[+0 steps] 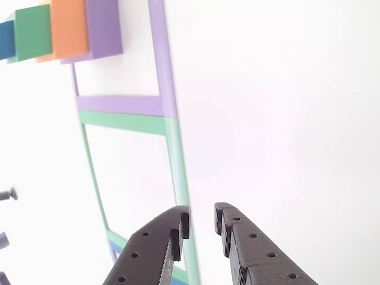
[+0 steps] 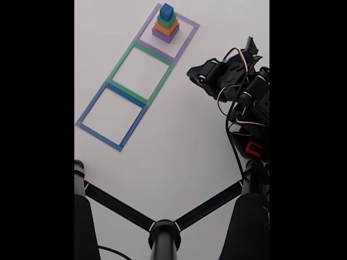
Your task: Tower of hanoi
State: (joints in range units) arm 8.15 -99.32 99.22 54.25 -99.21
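Tower of hanoi stack intact in fixed view: purple block (image 2: 165, 37) at bottom, orange block (image 2: 165, 27) on it, green cube (image 2: 166, 19) next, blue cube (image 2: 167, 10) on top. Whole stack sits inside the purple taped square (image 2: 185, 39), far end of the row. Green taped square (image 2: 120, 66) is adjacent, then the blue taped square (image 2: 89, 109) nearest the camera; the three outlines share edges, and nothing sits inside green or blue.

Other view shows the same stack top left, seen sideways: purple block (image 1: 104, 28), orange (image 1: 69, 27), green (image 1: 32, 32), blue (image 1: 7, 39), each touching the next. Purple tape and green tape run down the frame below it.

Gripper (image 1: 202, 222) comes in from bottom edge of other view, black printed fingers (image 1: 155, 249) w/ small holes along them. Jaws released, a narrow gap between the tips, nothing gripped. Tips hang over the white table (image 1: 285, 119) by the green tape's edge, well apart from the stack.

Fixed view: arm (image 2: 233, 81) on the right side, black w/ red/white wiring, well apart from the blocks. Black tripod-like struts (image 2: 162, 227) across the bottom.

No readable text, brand or label on blocks, tape or arm. A red part low on the arm, too small to read.
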